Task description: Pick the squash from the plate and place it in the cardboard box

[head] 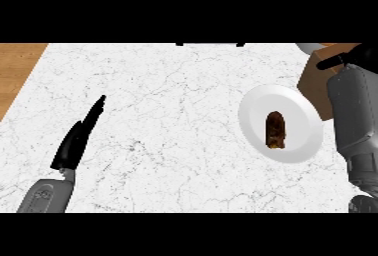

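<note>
A dark brown elongated squash (275,130) lies lengthwise in the middle of a white plate (295,102) on the right side of the marble counter. Just right of the plate's far edge stands the cardboard box (313,86), largely covered by my right forearm. My right hand (353,56) shows as a black shape at the top right corner, over the box and well clear of the squash. On the left, my left hand (78,137) rests open above the counter with straight fingers pointing away, holding nothing.
The white marble counter (170,125) spreads between the two arms. A wooden surface (15,70) borders it at the far left. A pale grey object (310,48) peeks in beside the box at the top edge.
</note>
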